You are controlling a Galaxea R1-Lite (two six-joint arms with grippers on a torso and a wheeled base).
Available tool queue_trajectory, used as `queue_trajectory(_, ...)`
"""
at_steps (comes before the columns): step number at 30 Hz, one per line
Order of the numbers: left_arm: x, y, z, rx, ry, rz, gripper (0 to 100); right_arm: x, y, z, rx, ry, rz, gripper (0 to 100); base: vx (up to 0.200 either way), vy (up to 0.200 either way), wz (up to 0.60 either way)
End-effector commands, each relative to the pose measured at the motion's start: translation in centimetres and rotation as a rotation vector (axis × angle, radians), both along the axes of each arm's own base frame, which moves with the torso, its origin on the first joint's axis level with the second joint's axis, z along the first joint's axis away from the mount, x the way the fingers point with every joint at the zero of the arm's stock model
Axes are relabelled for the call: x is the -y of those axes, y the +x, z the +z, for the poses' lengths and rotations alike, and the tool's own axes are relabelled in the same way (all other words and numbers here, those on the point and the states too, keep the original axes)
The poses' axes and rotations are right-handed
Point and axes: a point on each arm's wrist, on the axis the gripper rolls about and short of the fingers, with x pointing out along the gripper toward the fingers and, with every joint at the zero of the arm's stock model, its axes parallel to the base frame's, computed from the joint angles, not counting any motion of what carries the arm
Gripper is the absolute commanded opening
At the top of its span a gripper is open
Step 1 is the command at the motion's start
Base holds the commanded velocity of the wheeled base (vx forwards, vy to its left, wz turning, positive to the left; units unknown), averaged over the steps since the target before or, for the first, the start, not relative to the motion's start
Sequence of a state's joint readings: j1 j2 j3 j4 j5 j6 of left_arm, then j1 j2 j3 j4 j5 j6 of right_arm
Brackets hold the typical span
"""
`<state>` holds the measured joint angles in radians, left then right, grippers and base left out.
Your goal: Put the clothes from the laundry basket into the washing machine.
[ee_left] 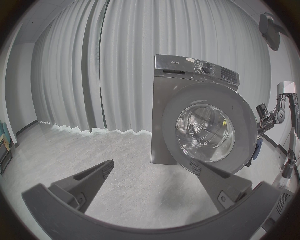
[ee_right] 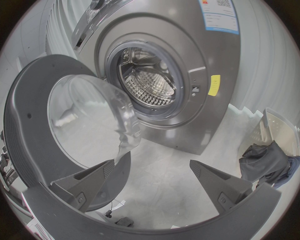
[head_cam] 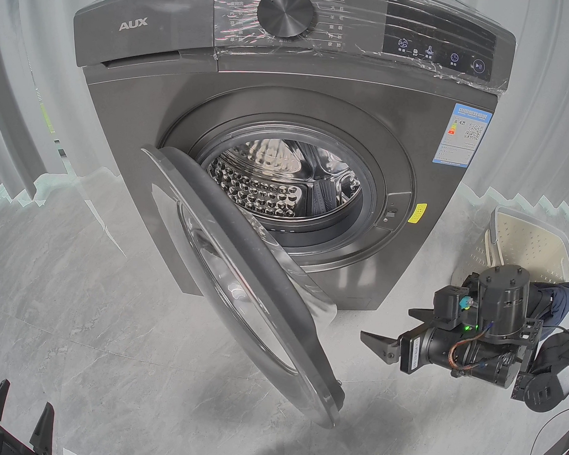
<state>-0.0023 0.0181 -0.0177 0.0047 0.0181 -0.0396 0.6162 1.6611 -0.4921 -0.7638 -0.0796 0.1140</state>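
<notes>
Washer door is hanging open; basket sitting at its 4 o'clock, clothes draping it in R wrist view. L gripper, R gripper both gaping, empty.

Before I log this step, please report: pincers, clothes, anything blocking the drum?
Left pincer open, empty. Right pincer open, empty, near basket. Clothes at basket, none in drum. Door open; no obstacle seen.
</notes>
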Motion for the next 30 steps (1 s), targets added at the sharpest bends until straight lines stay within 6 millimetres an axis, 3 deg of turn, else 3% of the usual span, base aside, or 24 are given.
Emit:
queue_trajectory(1, 0.0, 0.0, -0.5, -0.003, 0.0, 0.0, 100, -1.6, -0.5, -0.9, -0.028, -0.015, 0.065, 100, 0.0, 0.0, 0.0)
queue_trajectory(17, 0.0, 0.0, -0.5, -0.003, 0.0, -0.002, 100, -5.2, -4.0, -0.6, -0.036, 0.055, 0.239, 100, 0.0, 0.0, 0.0)
queue_trajectory(22, 0.0, 0.0, -0.5, -0.003, 0.0, -0.002, 100, -6.5, -5.3, 0.1, -0.005, 0.148, 0.346, 100, 0.0, 0.0, 0.0)
queue_trajectory(26, 0.0, 0.0, -0.5, -0.003, 0.0, -0.002, 100, -6.2, -4.8, 0.2, -0.001, 0.16, 0.314, 100, 0.0, 0.0, 0.0)
queue_trajectory(30, 0.0, 0.0, -0.5, -0.003, 0.0, -0.002, 100, -3.6, -0.9, 0.3, 0.039, 0.136, 0.098, 100, 0.0, 0.0, 0.0)
